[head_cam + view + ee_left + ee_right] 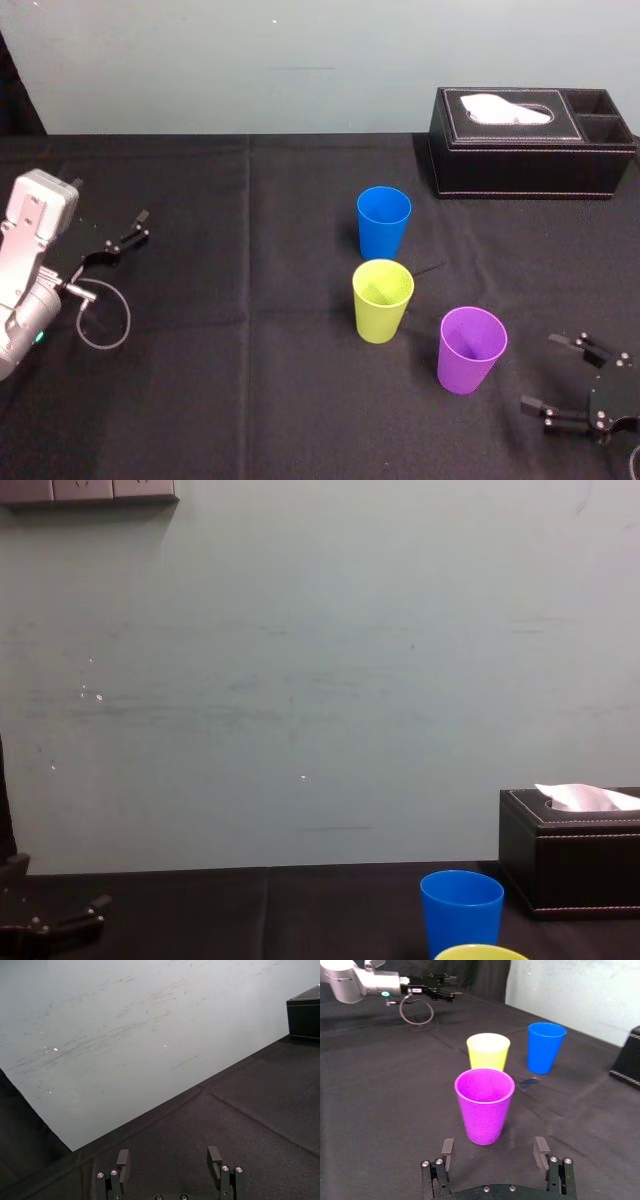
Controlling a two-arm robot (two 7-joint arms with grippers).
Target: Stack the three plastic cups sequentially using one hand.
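Three plastic cups stand upright and apart on the black tablecloth [200, 380]. The blue cup [384, 222] [546, 1046] [461, 910] is farthest from me. In front of it is the yellow-green cup [382, 300] [488, 1051] [480, 952], and the purple cup [470, 350] [485, 1105] stands nearest, to the right. My right gripper [541, 372] [494, 1152] is open, low over the cloth just right of the purple cup and aimed at it, touching nothing. At the table's far left, my left gripper [125, 238] [169, 1156] is open and empty.
A black leather tissue box [530, 142] [570, 855] sits at the back right, behind the blue cup. A loop of cable [105, 320] hangs by the left arm. A pale wall [300, 680] backs the table. Bare cloth lies between the left arm and the cups.
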